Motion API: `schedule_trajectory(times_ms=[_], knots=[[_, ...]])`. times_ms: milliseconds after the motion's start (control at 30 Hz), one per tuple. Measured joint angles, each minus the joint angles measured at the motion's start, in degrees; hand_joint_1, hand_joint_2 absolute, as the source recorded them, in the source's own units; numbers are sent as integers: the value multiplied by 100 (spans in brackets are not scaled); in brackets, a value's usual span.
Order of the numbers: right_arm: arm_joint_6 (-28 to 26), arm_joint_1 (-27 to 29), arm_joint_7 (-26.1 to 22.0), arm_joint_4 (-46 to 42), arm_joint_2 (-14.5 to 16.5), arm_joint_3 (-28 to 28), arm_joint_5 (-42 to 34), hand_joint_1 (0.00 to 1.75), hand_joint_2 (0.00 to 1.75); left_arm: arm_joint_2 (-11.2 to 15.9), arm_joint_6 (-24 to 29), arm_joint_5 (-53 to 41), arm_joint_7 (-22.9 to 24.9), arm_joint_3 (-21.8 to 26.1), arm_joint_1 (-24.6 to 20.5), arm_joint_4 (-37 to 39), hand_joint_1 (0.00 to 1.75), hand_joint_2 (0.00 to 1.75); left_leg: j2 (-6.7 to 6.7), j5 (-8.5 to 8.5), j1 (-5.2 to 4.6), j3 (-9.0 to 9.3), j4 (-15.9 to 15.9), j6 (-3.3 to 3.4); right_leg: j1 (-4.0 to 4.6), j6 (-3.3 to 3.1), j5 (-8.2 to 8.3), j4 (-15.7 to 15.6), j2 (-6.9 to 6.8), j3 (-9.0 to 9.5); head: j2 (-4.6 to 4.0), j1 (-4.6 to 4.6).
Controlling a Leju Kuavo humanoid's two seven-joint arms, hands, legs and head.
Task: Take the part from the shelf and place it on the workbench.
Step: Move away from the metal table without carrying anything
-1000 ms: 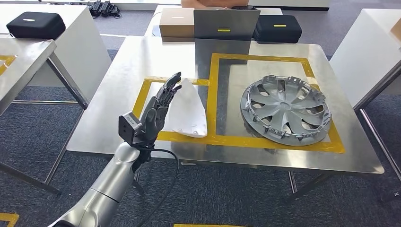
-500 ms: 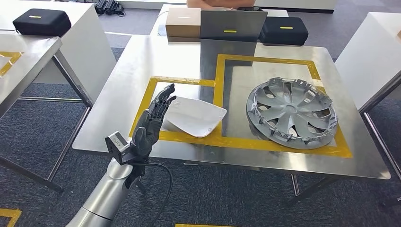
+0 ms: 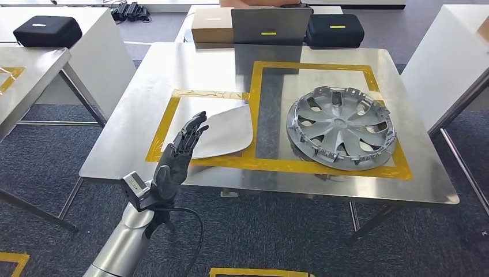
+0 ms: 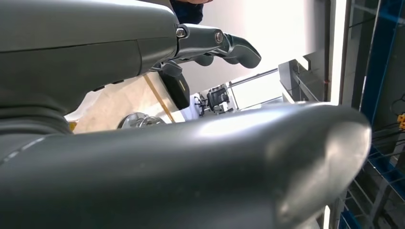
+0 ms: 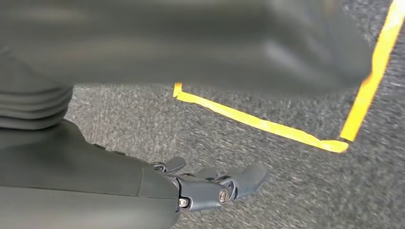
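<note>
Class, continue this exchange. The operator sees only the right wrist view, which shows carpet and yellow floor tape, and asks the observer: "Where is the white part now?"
Observer: The white part lies flat on the workbench, inside the smaller yellow frame.
Operator: Is the left hand holding it?
Observer: No. The left hand is open, fingers apart, at the part's near edge.
Operator: Anything else on the bench?
Observer: A hubcap sits in the larger yellow frame.
</note>
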Motion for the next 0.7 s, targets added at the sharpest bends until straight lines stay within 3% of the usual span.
schedule_trajectory(times_ms=[67, 100, 200, 233, 267, 300, 367, 400, 433, 467, 500, 567, 600, 633, 700], knots=[[62, -4, 40, 0, -1, 0, 15, 0, 0, 0, -3, -17, -1, 14, -4, -73, 0, 0, 10, 196, -31, 462, -775, 67, 9, 49, 77, 8, 1, -50, 0, -7], [88, -7, 44, 0, -2, 0, 16, 0, 0, -1, -2, -27, -2, 21, -5, -114, 0, 0, 14, 247, -53, 580, -994, 99, 10, 88, 115, 4, 1, -58, 0, -7], [122, -18, 61, 0, -8, 0, 14, 0, 0, -3, 3, -67, -2, 40, 3, -187, 0, 0, 18, 375, -102, 541, -1070, 209, -23, 226, 240, -65, 3, -65, 0, -10], [116, -18, 76, 0, -8, 0, 13, 0, 0, -8, 7, -80, -1, 45, 6, -200, 0, 0, 22, 445, -98, 505, -1090, 253, -34, 259, 205, -54, 8, -93, 0, -10], [110, -17, 94, 0, -9, 0, 11, 0, 0, -14, 12, -90, -1, 46, 7, -214, 0, 0, 28, 525, -86, 451, -1114, 295, -38, 285, 62, 48, 13, -148, 0, -2], [103, -19, 110, 0, -11, 0, 13, 0, 0, -21, 19, -102, -1, 48, 9, -227, 0, 0, 33, 606, -72, 384, -1131, 327, -41, 306, -185, 272, 18, -233, 0, 15], [92, -25, 134, 0, -20, 0, 17, 0, 0, -28, 38, -125, 0, 49, 23, -244, 0, 0, 42, 735, -79, 222, -1127, 359, -35, 340, -769, 997, 20, -423, 0, 52], [86, -29, 144, 0, -27, 0, 19, 0, 0, -30, 47, -135, 1, 50, 36, -247, 0, 0, 45, 794, -83, 139, -1120, 360, -33, 350, -927, 1324, 20, -469, 0, 63], [83, -31, 152, 0, -33, 0, 19, 0, 0, -30, 54, -140, 1, 51, 51, -246, 0, 0, 48, 850, -86, 58, -1111, 356, -30, 354, -957, 1502, 20, -437, 0, 67], [85, -32, 158, 0, -37, 0, 19, 0, 0, -30, 56, -143, 1, 52, 65, -246, 0, 0, 49, 902, -87, -20, -1098, 347, -28, 349, -877, 1472, 19, -302, 0, 72], [92, -35, 163, 0, -43, 0, 18, 0, 0, -30, 56, -144, 1, 52, 74, -247, 0, 0, 48, 951, -87, -94, -1082, 334, -27, 338, -745, 1234, 19, -59, 0, 77], [120, -59, 164, 0, -58, 0, 12, 0, 0, -31, 57, -147, 0, 54, 79, -259, 0, 0, 48, 1038, -91, -203, -1042, 291, -10, 285, -648, 445, 20, 551, 0, 90], [133, -72, 162, 0, -65, 0, 7, 0, 0, -32, 60, -152, -1, 55, 79, -264, 0, 0, 48, 1077, -95, -227, -1032, 259, 7, 247, -659, 144, 24, 754, 0, 87], [140, -84, 159, 0, -70, 0, 0, 0, 0, -34, 64, -162, -1, 55, 78, -270, 0, 0, 49, 1118, -96, -238, -1029, 223, 27, 206, -700, -30, 29, 856, 0, 87], [150, -89, 157, 0, -73, -1, -14, 0, 0, -32, 92, -185, -1, 56, 79, -265, 0, 0, 45, 1205, -94, -249, -1063, 144, 44, 120, -643, -84, 31, 824, 0, 84]])
